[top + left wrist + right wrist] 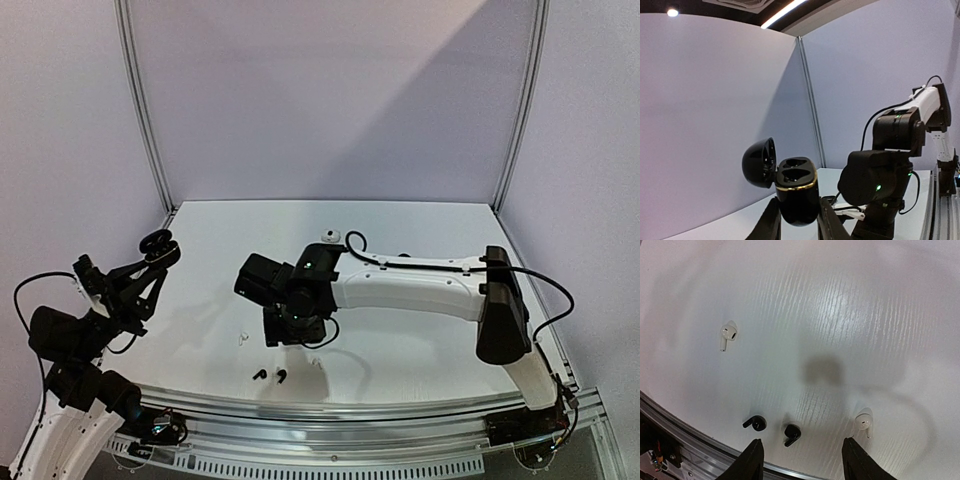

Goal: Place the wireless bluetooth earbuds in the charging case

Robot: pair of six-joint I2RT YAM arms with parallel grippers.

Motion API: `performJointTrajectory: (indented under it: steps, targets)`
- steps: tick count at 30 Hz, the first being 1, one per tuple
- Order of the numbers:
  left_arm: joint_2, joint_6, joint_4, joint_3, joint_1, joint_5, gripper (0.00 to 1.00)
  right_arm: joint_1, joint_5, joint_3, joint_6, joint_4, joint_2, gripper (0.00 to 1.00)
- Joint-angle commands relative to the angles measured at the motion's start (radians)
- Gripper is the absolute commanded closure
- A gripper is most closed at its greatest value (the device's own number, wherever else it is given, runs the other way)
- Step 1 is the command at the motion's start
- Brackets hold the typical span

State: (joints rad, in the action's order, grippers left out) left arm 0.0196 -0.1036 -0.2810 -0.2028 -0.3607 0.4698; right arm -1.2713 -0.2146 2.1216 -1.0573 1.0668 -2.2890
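My left gripper (796,220) is shut on a black charging case (797,192) with a gold rim, held upright above the table's left side. Its lid (759,162) is swung open and both sockets look empty. The case also shows in the top view (158,244). My right gripper (802,452) is open and empty, pointing down above the table. Two black earbuds (756,423) (791,433) lie just ahead of its fingertips near the front edge. One white earbud (863,421) lies by the right finger, another (728,333) farther off to the left. No other earbuds are in view.
A small white case (331,236) sits at the back of the table, beside the right arm's cable (400,256). The metal front rail (675,427) runs just past the black earbuds. The right arm (400,290) stretches across the table's middle.
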Motion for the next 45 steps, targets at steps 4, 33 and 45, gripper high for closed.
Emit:
performJointTrajectory:
  steps: [4, 33, 45]
  targets:
    - [-0.056, 0.05, 0.185, -0.048, 0.013, 0.104, 1.0, -0.012, 0.014, 0.018, -0.073, -0.053, -0.096, 0.49]
    - [-0.058, 0.118, 0.217, -0.029, 0.007, -0.168, 1.0, -0.054, 0.064, 0.052, -0.195, -0.041, -0.211, 0.57]
    - [-0.056, 0.108, 0.212, -0.027, 0.004, -0.171, 1.0, -0.057, 0.066, 0.067, -0.191, 0.021, -0.23, 0.66]
